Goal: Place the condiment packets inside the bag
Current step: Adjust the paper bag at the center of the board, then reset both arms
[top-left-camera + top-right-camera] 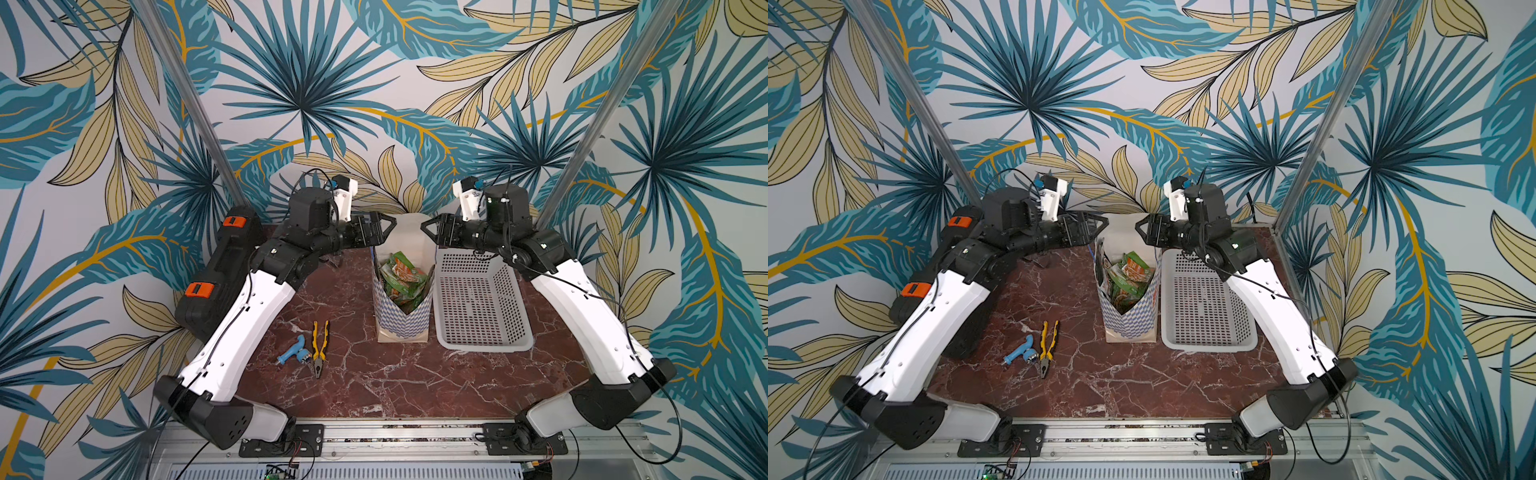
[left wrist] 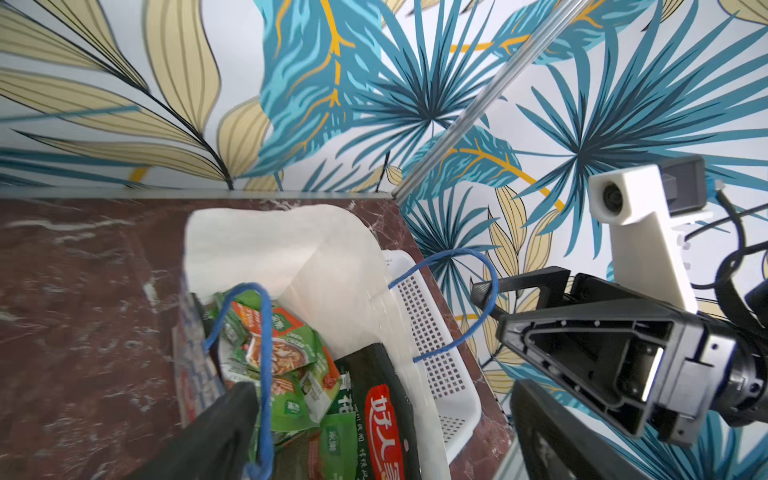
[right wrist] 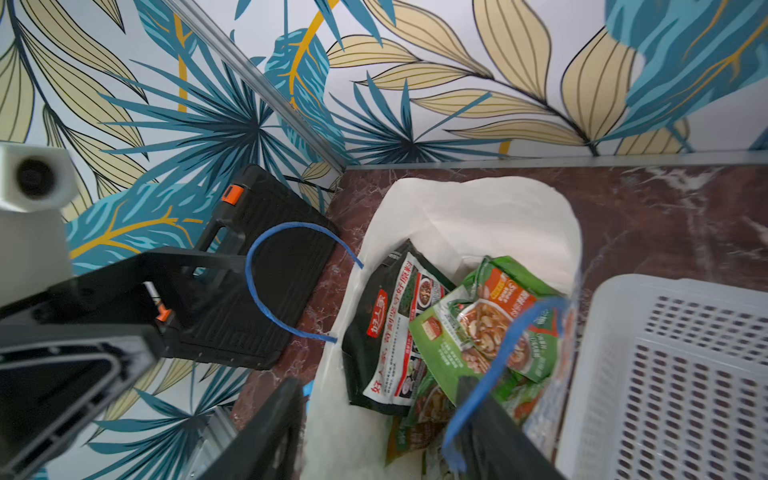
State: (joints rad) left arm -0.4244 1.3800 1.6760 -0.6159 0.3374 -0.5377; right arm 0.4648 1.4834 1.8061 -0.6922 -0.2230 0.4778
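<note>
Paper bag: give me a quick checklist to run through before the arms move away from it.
1. Condiment packets inside the bag: ok, green and dark ones lie in it.
2. Bag upright on the table: ok, it stands beside the white basket.
3. Left end effector open: ok, jaws stand apart in its wrist view.
4. Right end effector open: ok, jaws stand apart in its wrist view.
5. Blue cord handles free of the jaws: cannot tell; a cord crosses a jaw in each wrist view.
</note>
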